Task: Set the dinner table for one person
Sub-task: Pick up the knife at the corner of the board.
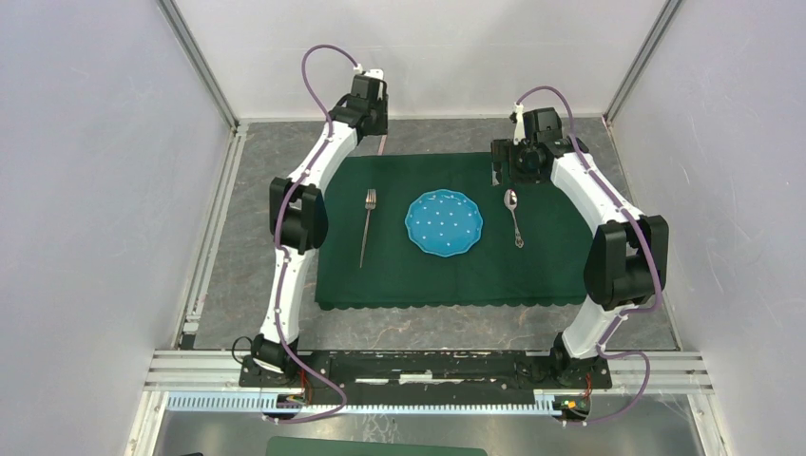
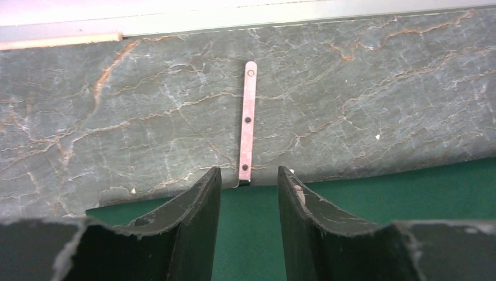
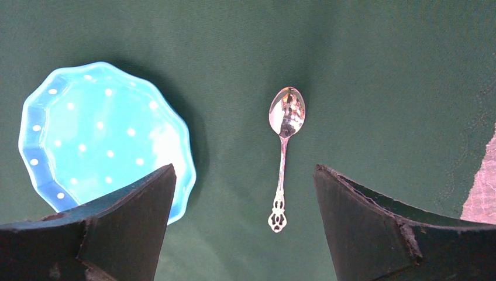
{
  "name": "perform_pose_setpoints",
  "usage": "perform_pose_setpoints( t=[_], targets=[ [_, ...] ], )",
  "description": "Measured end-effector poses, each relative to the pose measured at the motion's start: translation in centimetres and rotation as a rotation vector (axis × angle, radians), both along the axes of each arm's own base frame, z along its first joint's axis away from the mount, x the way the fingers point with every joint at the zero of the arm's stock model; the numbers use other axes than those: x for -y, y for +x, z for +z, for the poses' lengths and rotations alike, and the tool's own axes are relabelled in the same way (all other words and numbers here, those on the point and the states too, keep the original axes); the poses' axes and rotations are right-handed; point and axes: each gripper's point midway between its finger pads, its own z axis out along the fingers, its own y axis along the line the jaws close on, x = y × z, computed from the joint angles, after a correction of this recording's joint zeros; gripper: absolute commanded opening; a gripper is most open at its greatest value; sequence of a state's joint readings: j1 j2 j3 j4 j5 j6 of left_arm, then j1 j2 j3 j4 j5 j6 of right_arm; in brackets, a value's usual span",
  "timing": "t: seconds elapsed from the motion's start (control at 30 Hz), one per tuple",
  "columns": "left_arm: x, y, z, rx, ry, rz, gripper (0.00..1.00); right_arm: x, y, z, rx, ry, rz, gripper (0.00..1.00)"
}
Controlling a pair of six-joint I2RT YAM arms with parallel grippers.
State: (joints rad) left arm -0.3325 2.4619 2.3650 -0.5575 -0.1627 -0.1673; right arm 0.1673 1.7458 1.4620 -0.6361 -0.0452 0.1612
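On the dinner table (image 1: 255, 195) lies a dark green cloth (image 1: 551, 256) with a blue white-dotted plate (image 1: 444, 223) at its middle. A fork (image 1: 366, 226) lies left of the plate and a spoon (image 1: 514, 217) right of it. My left gripper (image 1: 381, 136) hangs over the cloth's far edge, part open, with cloth (image 2: 374, 193) and a little bare stone showing between its fingers. Just past them a thin pink riveted handle (image 2: 248, 120) lies on the table (image 2: 146, 117), its near end meeting the cloth edge. My right gripper (image 3: 244, 168) is wide open above the spoon (image 3: 283, 146), beside the plate (image 3: 105, 134).
White walls with metal corner posts close in the table on three sides. A metal rail (image 1: 428, 366) carrying both arm bases runs along the near edge. Bare stone shows left, right and behind the cloth.
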Motion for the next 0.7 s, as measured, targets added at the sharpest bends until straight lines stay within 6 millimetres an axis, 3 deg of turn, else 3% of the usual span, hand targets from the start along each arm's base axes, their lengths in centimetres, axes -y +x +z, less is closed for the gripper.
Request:
perform_pose_setpoints(
  t=[0.2,0.53,0.7],
  targets=[
    [0.3,-0.6,-1.5,-0.032,-0.001,-0.007,0.47,0.0,0.0,0.0,0.000,0.000,0.000,0.95],
    [0.3,-1.3,-7.0,-0.131,0.010,0.000,0.47,0.0,0.0,0.0,-0.001,0.000,-0.001,0.95],
    [0.4,-1.4,-7.6,-0.141,0.007,-0.004,0.47,0.0,0.0,0.0,0.000,0.000,-0.001,0.94]
  ],
)
